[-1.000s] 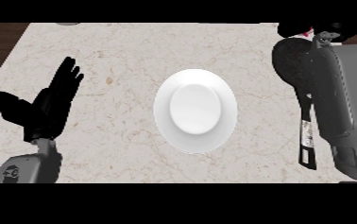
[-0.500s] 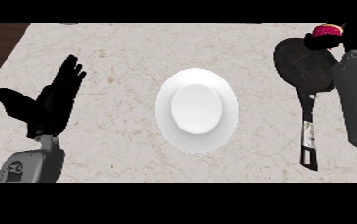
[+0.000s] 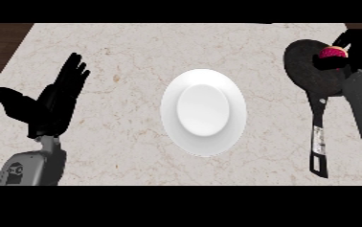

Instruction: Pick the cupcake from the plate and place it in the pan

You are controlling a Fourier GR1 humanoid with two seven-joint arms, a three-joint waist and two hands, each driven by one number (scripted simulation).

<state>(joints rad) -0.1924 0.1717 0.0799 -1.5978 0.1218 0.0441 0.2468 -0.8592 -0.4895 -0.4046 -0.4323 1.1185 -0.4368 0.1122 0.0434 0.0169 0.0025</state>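
Your white plate (image 3: pixel 203 112) sits dead centre of the frame on the pale marbled counter (image 3: pixel 127 53), nothing on it. Your cupcake (image 3: pixel 332 53), pink-red top showing, is at the upper right of the frame, over the round black pan (image 3: pixel 311 73), near the pan's upper right rim. Your right hand (image 3: pixel 344 43) is at the far right edge, black fingers around the cupcake: some dark finger crosses just below the pink top and more black shows above it, so read it as curled on the cupcake; whether the cupcake touches the pan floor you cannot tell. Most of that hand is cut by the frame edge, and the grey forearm (image 3: pixel 354 96) runs down the right edge, overlapping the pan's lower right side. The pan handle (image 3: pixel 319 140) points down toward the lower right of the frame, well apart from the plate. Your left hand (image 3: pixel 56 101) is at the left of the frame, fingers straight and spread, pointing up and slightly to the right, thumb out to the left edge, holding nothing, resting above the counter with its grey forearm (image 3: pixel 32 166) in the lower left corner. Dark wood strip (image 3: pixel 14 37) shows at the upper left corner beyond the counter.
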